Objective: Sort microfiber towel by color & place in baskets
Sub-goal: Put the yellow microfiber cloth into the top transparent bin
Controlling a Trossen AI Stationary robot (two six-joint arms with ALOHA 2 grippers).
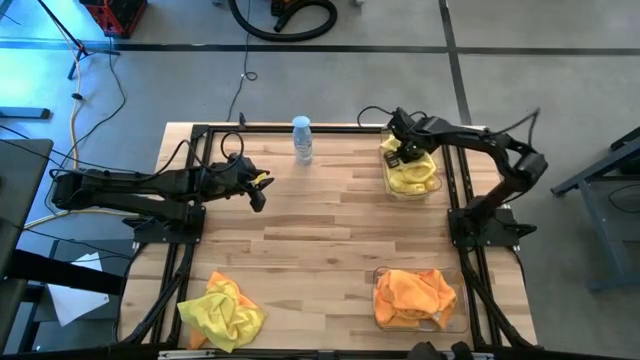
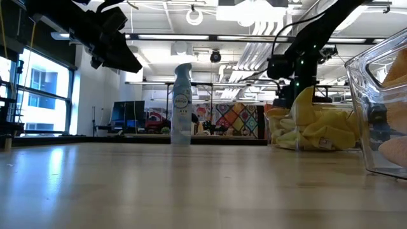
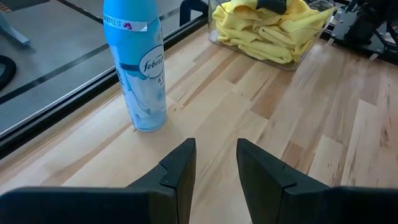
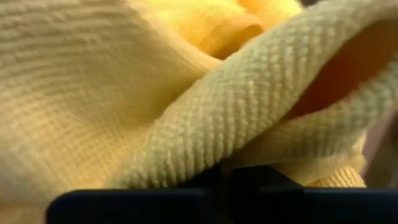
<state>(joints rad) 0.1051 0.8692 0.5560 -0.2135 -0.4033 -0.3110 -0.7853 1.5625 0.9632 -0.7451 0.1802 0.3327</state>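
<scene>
- Right end effector (image 1: 397, 153): reaching down into the far clear plastic rectangular basket (image 1: 411, 190) at the far right of the pale wooden surface (image 1: 330, 230); its dark fingers are pressing together on a fold of bright yellow microfiber towel (image 4: 205, 118), which is filling the right wrist view.
- Yellow towels in that basket (image 1: 415, 175): lying bunched inside, one fold standing up under the right end effector in the low view.
- Left end effector (image 3: 214, 168): hovering over the far left part of the surface, fingers standing spread with nothing between them, pointing toward the spray bottle.
- Near clear plastic basket (image 1: 461, 318): sitting at the near right of the surface, holding crumpled orange microfiber towels (image 1: 412, 296).
- Loose towel pile (image 1: 222, 312): lying at the near left corner of the surface, mostly yellow with some orange showing at its edge.
- Pale blue spray bottle (image 1: 302, 139): standing upright near the far edge, between the two arms.
</scene>
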